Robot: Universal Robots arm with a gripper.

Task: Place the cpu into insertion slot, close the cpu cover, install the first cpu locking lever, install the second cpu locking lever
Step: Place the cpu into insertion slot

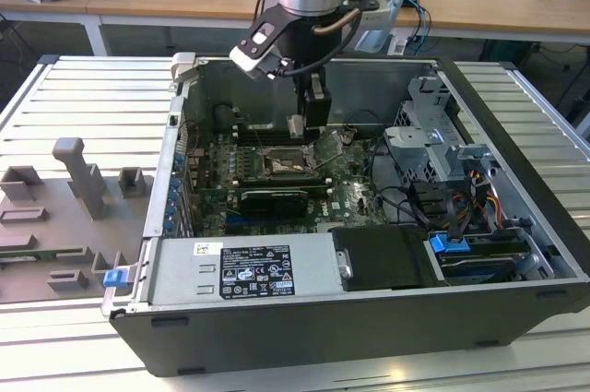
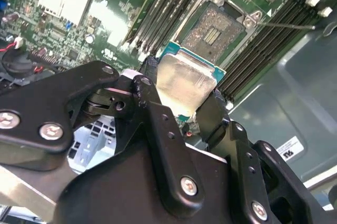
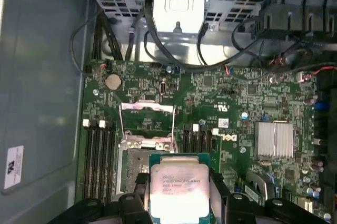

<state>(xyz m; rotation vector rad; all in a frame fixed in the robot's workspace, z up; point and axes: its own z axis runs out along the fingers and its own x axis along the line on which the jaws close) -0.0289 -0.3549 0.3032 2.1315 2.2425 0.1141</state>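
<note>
My gripper [image 2: 181, 97] is shut on the cpu [image 2: 184, 84], a thin square chip with a pale silver top and green edge. One black finger [image 2: 149, 76] presses on each side of it. In the exterior view the gripper [image 1: 296, 129] hangs inside the open computer case, just above the insertion slot [image 1: 289, 164]. In the second wrist view the slot [image 2: 213, 26] [image 3: 138, 168] lies bare with its pale centre showing, and the chip [image 3: 178, 184] sits off to one side of it. The cpu cover [image 3: 147, 116] [image 1: 329, 146] is swung up and open. A thin lever rod [image 2: 287, 25] sticks out beside the socket.
Long memory slots [image 3: 97, 150] flank the socket. A black card [image 1: 274, 198] lies nearer the front, a finned heat sink [image 3: 274, 139] beside it. The power supply [image 1: 244, 272], drive cage [image 1: 429, 148] and cables [image 1: 406, 198] crowd the case. Grey fixtures [image 1: 78, 180] stand on the exterior view's left.
</note>
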